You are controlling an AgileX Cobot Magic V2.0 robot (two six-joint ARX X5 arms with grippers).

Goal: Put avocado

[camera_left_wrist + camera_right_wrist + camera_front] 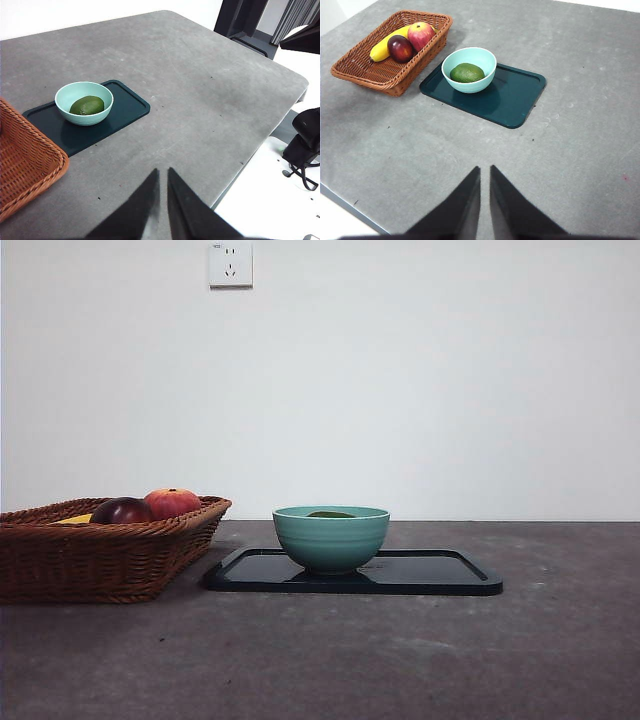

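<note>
The dark green avocado (467, 73) lies inside a light teal bowl (469, 70) that stands on the left part of a dark teal tray (512, 97). In the front view only the avocado's top (330, 514) shows over the bowl's rim (331, 538). It also shows in the left wrist view (87, 105). My left gripper (162, 176) is shut and empty, high above the bare table, far from the bowl. My right gripper (484, 172) is shut and empty, also raised and well back from the tray. Neither arm shows in the front view.
A wicker basket (367, 70) stands left of the tray and holds a banana (384, 46), a dark maroon fruit (400, 48) and a red-orange fruit (420, 35). The table's edge (260, 150) runs near the left gripper.
</note>
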